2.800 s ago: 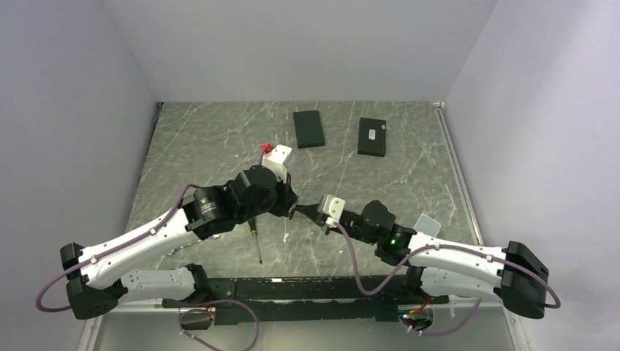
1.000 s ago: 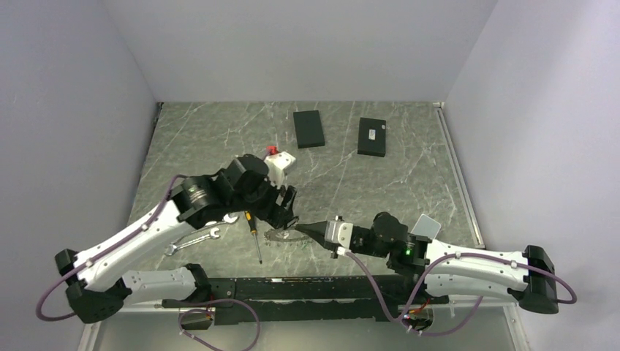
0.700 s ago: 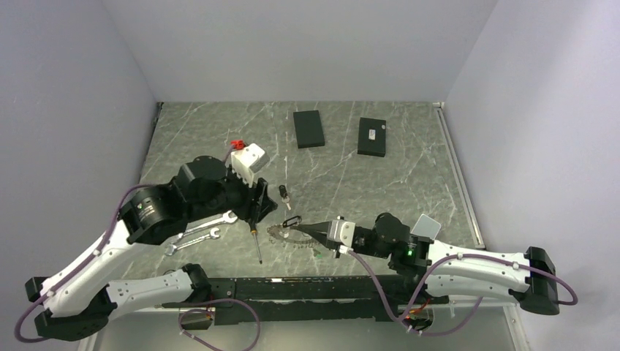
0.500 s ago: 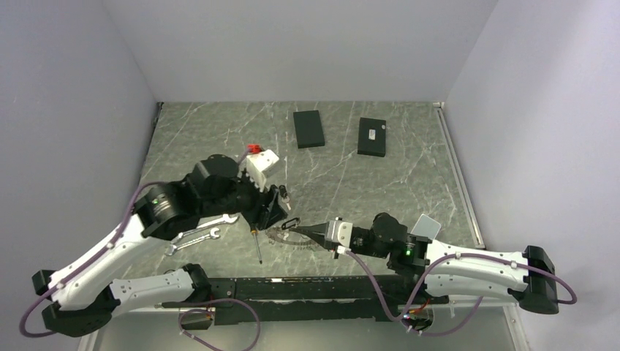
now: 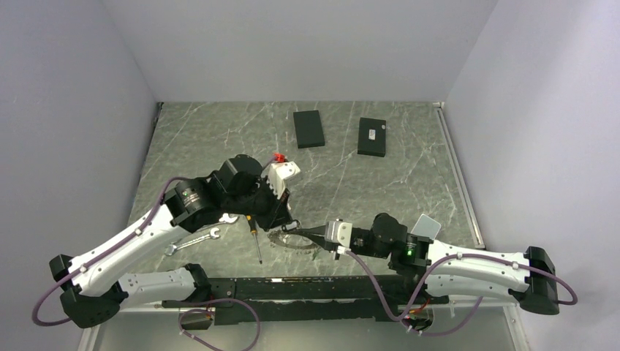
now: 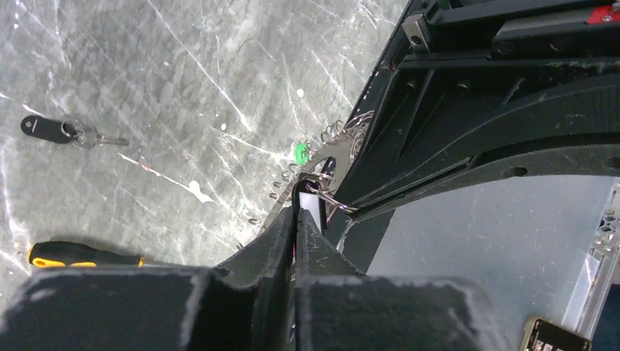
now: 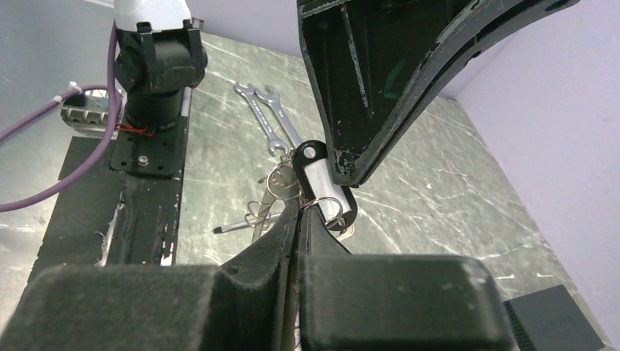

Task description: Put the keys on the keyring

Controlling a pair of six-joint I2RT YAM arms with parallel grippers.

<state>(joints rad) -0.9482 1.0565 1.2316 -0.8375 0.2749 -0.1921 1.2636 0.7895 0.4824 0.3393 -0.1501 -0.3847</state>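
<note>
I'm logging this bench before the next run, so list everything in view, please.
table: one, grey-green marbled, under everything.
flat boxes: two, black, far side; the second to its right.
wrenches: two, silver, near left.
screwdriver: one, black and yellow handle, right of the wrenches.
keys: two seen, black heads; one lying loose, one held.
keyring: one, grey with green tag, near edge, centre.
left gripper: one, black, shut on a key.
right gripper: one, black, shut, apparently on the keyring.
</note>
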